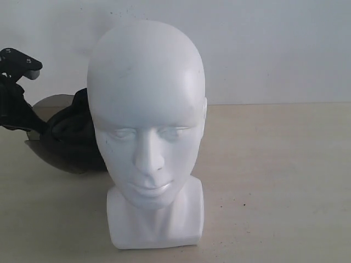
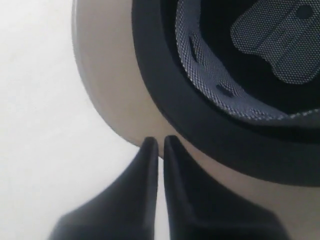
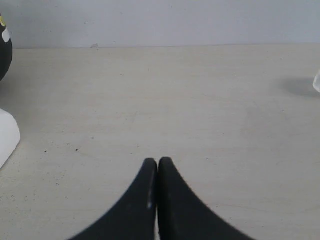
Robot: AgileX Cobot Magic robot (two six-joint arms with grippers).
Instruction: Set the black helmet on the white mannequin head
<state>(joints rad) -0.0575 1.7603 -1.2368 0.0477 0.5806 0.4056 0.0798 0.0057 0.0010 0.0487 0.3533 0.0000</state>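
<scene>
White mannequin head (image 1: pixel 147 131) (upright), black helmet (image 1: pixel 71 137) behind

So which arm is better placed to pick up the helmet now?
Left. The left gripper sits at the visor edge of the black helmet, jaws nearly together. The right gripper hangs shut above the table, with no helmet in front of it.

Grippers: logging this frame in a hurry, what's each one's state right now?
Left gripper: closed, holding nothing, at the visor edge of the black helmet.
Right gripper: closed, holding nothing.
</scene>
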